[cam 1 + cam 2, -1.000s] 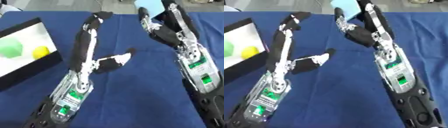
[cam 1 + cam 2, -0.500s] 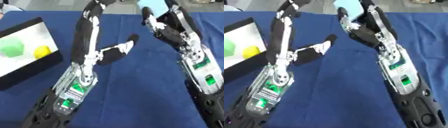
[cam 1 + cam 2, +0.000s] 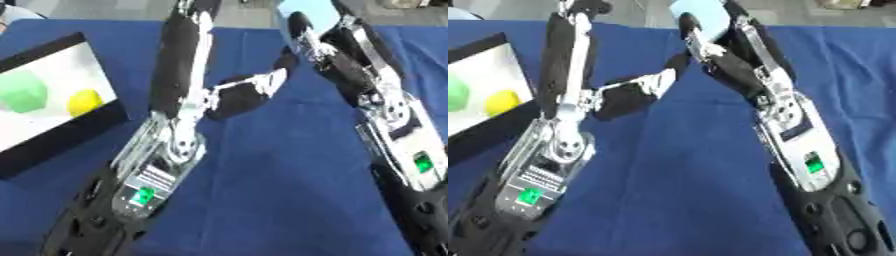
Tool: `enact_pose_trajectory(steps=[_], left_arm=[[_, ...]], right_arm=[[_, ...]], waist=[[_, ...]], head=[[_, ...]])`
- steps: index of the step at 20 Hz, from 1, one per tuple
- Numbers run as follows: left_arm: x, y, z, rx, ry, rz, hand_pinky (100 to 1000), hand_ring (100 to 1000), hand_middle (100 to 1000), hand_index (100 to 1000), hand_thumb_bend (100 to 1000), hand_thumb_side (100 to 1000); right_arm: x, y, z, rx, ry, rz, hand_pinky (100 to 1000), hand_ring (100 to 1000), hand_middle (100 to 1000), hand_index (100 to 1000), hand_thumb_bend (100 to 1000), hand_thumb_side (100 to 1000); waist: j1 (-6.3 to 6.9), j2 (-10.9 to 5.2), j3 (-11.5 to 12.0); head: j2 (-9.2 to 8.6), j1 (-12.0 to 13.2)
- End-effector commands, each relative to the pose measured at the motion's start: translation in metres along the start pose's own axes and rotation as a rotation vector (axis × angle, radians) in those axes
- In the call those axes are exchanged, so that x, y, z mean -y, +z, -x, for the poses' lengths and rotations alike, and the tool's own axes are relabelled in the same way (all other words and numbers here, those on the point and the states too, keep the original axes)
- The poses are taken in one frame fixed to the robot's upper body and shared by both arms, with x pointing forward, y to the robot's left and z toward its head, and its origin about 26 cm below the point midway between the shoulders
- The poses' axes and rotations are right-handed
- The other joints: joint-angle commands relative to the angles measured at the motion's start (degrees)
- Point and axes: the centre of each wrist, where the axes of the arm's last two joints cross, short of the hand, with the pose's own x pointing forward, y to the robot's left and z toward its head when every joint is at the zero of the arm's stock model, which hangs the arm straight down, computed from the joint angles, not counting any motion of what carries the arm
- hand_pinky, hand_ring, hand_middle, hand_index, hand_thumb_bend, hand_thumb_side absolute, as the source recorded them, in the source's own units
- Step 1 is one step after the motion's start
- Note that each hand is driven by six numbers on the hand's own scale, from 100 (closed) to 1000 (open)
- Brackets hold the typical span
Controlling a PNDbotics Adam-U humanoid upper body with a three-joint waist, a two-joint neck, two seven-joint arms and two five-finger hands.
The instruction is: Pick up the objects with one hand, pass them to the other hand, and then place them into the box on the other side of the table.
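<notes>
- We see our right hand (image 3: 728, 65) raised over the far middle of the tabletop (image 3: 684, 190), which is covered in dark blue cloth.
- Its fingers and thumb are curled round a pale blue block (image 3: 700, 14), holding it at the far edge of both views; the block's top runs out of the picture in the left eye view.
- Our left hand (image 3: 188, 85) reaches up from the near left, its fingers pointing away from us, with the fingertips bent to the right and cut off only in the left eye view.
- The left thumb (image 3: 249, 90) sticks out sideways to the right, its black tip close to the right hand's thumb; we cannot tell whether the two touch.
- The left hand is spread and holds nothing, and it does not reach the block in either view.
- A box (image 3: 61, 127) with a black rim and a white floor lies at the left edge of the tabletop, tilted in the picture.
- Inside the box lie a green block (image 3: 22, 92) towards the left and a yellow ball (image 3: 85, 101) just beside it on the right; they look close together, though we cannot tell whether they touch.
- Both forearms stretch from the near edge towards the far side, the left one showing a small green light near the wrist, the right one likewise.
</notes>
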Motion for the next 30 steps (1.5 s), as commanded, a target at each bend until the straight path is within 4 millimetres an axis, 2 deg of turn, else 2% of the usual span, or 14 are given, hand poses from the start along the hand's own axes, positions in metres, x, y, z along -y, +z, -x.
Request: enact_pose_trajectory(steps=[1,9,24,30], left_arm=[[-0.001,-0.003,-0.008,0.031,0.027,0.015,744,885,759,826,623,184],[0.006,-0.003,-0.014,0.043,0.048,0.069,744,884,747,815,622,188],[0.040,-0.007,-0.012,-0.027,0.085,0.038,723,871,712,770,545,185],[0.047,-0.008,-0.009,-0.068,0.082,-0.007,701,862,693,753,470,188]], right_arm=[[0.000,-0.004,-0.006,0.018,-0.017,-0.009,582,479,311,457,100,502],[-0.001,-0.006,-0.009,0.026,-0.036,-0.024,580,478,309,455,100,501],[0.000,-0.008,-0.007,0.032,-0.071,-0.060,574,475,304,449,100,519],[0.001,-0.007,-0.008,0.033,-0.078,-0.060,571,473,301,446,100,520]], waist=[[-0.77,-0.99,-0.1],[-1.10,-0.89,-0.6],[-1.60,-0.42,-1.7],[-1.49,-0.42,-1.9]], head=[[-0.14,0.0],[-0.14,-2.6],[-0.14,-1.8],[-0.14,-1.5]])
